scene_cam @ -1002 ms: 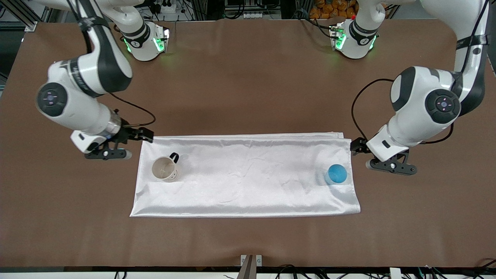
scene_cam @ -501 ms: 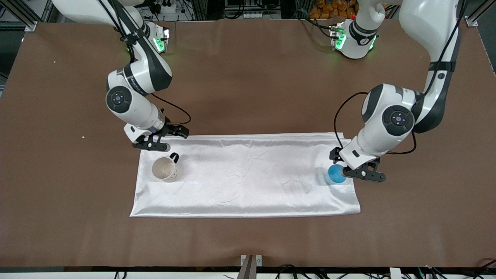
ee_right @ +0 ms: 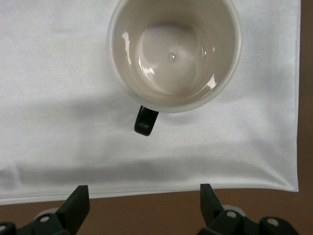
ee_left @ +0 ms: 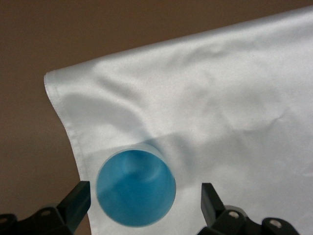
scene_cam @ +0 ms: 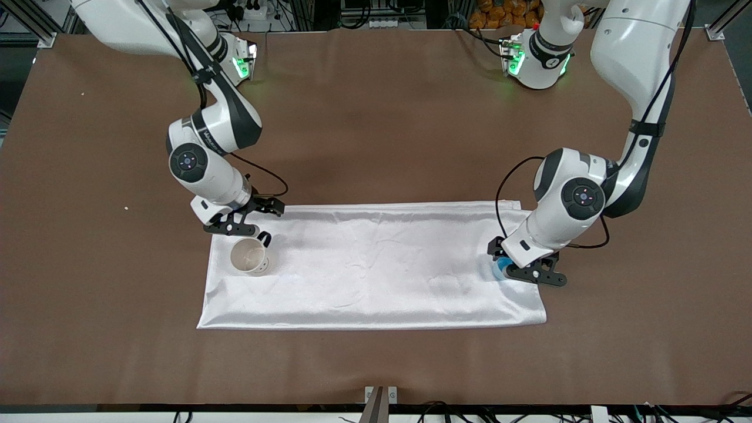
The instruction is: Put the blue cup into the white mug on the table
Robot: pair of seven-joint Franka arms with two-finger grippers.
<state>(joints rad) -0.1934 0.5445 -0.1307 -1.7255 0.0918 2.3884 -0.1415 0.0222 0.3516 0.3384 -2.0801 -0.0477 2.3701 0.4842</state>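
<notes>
The blue cup (scene_cam: 499,270) stands upright on the white cloth at the left arm's end, mostly hidden under my left gripper (scene_cam: 530,275). In the left wrist view the blue cup (ee_left: 136,188) sits between the spread fingers of the left gripper (ee_left: 144,203), with a gap on each side. The white mug (scene_cam: 249,257) stands upright and empty on the cloth at the right arm's end, its black handle (ee_right: 145,120) toward the robots. My right gripper (scene_cam: 230,227) is open over the cloth's edge beside the mug (ee_right: 173,54); in the right wrist view the right gripper (ee_right: 143,201) holds nothing.
The shiny white cloth (scene_cam: 376,264) lies flat across the middle of the brown table (scene_cam: 376,117). The cup stands close to the cloth's corner (ee_left: 49,81). A small metal bracket (scene_cam: 380,395) sits at the table's front edge.
Both arms have swung inward and lowered. The left gripper moved from beside the cloth to over the blue cup. The right gripper moved to the cloth's edge by the mug.
</notes>
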